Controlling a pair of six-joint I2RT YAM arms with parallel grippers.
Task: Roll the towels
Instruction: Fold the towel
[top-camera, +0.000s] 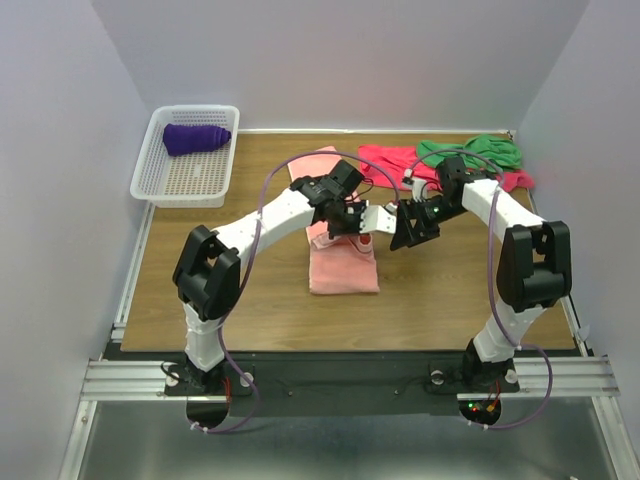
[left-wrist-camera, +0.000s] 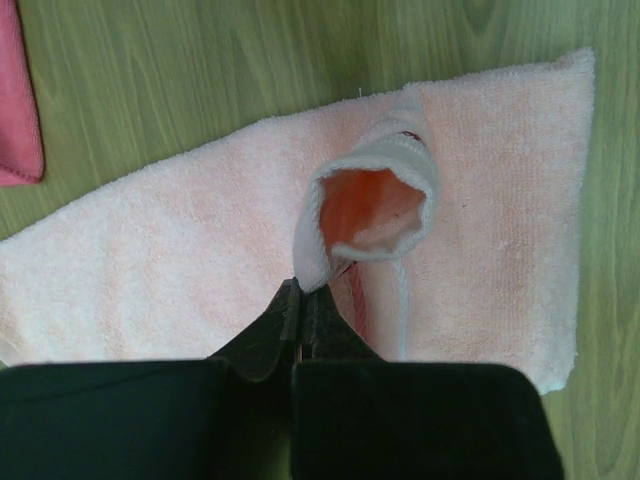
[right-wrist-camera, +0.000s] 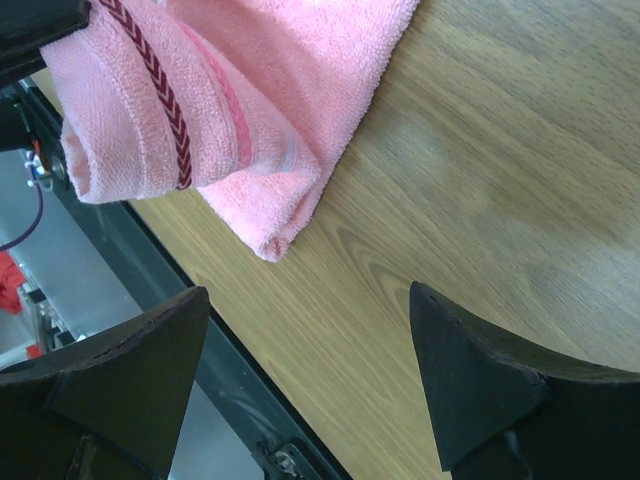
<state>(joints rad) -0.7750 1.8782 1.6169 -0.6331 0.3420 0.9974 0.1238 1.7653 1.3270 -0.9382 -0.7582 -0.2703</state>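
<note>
Wood-grain tabletop (top-camera: 450, 300), boxed in by pale walls. At its middle, salmon-pink towel (top-camera: 343, 268): mostly flat on the wood, one part curled over into a loose, hollow loop and raised a little off the rest. Pinching that loop's edge, left gripper (left-wrist-camera: 302, 297), jaws pressed together on thin cloth. Just beside the curl, right gripper (right-wrist-camera: 305, 305), jaws spread wide around nothing, hanging over bare wood. Farther out, crimson towel (top-camera: 385, 160) and green towel (top-camera: 480, 150), heaped unrolled and touching along the far right edge. At the far left corner, purple towel (top-camera: 195, 138), already a stubby roll inside the white mesh basket (top-camera: 150, 175).

Likely trouble from here:
- Slack, open core, so apt to flatten or unwind once let go.
- Single pinch at one side, so apt to skew into a cone.
- Shallow bite on the cloth, so apt to slip free mid-turn.
</note>
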